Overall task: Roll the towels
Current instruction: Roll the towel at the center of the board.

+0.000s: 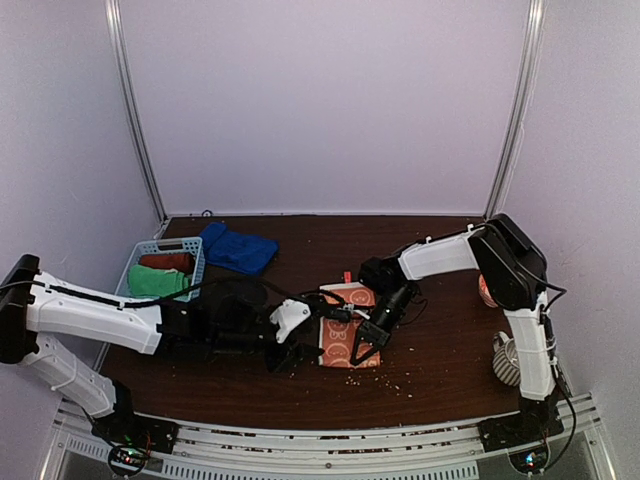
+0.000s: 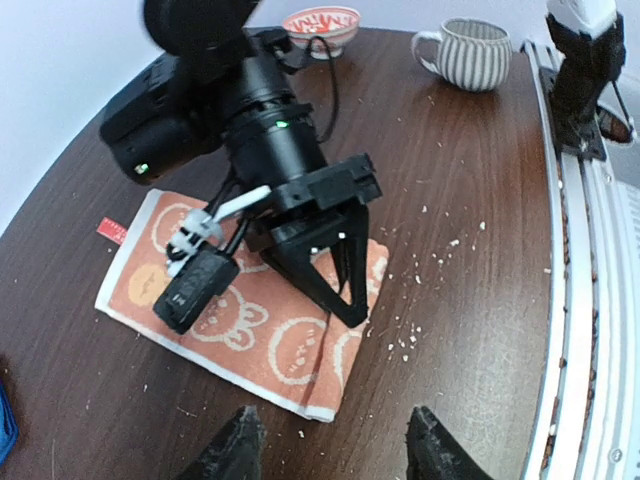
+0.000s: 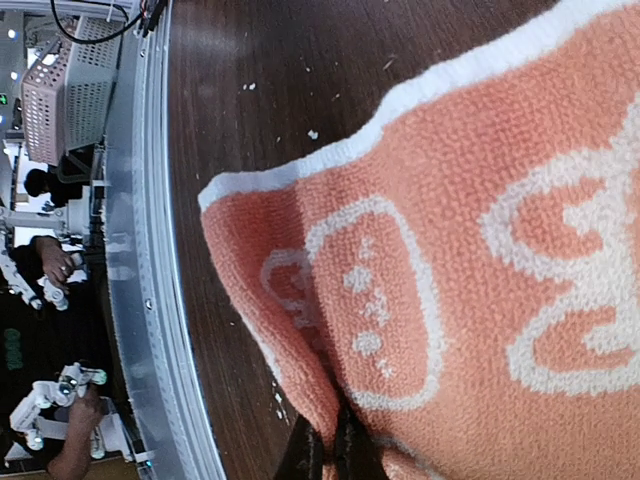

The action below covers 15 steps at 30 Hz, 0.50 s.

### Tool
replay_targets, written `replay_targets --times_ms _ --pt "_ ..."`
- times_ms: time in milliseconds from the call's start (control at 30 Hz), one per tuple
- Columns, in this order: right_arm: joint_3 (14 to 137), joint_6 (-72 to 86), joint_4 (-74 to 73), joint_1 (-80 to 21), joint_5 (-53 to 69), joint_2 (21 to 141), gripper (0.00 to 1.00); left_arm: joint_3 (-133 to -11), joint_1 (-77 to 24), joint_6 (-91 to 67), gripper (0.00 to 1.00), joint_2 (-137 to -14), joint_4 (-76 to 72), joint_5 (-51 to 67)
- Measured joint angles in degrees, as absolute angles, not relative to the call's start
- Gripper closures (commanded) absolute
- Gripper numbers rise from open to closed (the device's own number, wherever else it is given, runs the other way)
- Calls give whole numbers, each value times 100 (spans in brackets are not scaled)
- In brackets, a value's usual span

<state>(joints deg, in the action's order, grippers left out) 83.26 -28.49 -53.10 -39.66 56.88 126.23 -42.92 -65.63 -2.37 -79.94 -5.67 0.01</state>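
Right claw [image 2: 345, 300] closed on one edge of orange towel [image 2: 250, 325], pinching up a small fold, likely to start the roll. Rest of towel lies flat on desk [image 2: 470, 260] beneath that claw. Left claw [image 2: 330, 450] half open, empty, moving well above desk near towel

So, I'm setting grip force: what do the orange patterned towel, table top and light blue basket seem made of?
The orange towel with white pattern looks like terry cloth, matt and fuzzy; the right wrist view shows its pile. The dark brown table top looks like wood or wood-look laminate: grain streaks, slight sheen. The light blue basket is probably moulded plastic, given its slotted walls.
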Motion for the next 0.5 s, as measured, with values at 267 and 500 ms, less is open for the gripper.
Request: replay_targets --times_ms 267,500 --pt "8503 -2810 -5599 -3911 6005 12873 100 -5334 -7032 1074 73 -9249 -152 -110" --pt "8503 -2818 -5607 -3911 6007 12870 100 -6099 -7098 1747 70 -10401 360 -180"
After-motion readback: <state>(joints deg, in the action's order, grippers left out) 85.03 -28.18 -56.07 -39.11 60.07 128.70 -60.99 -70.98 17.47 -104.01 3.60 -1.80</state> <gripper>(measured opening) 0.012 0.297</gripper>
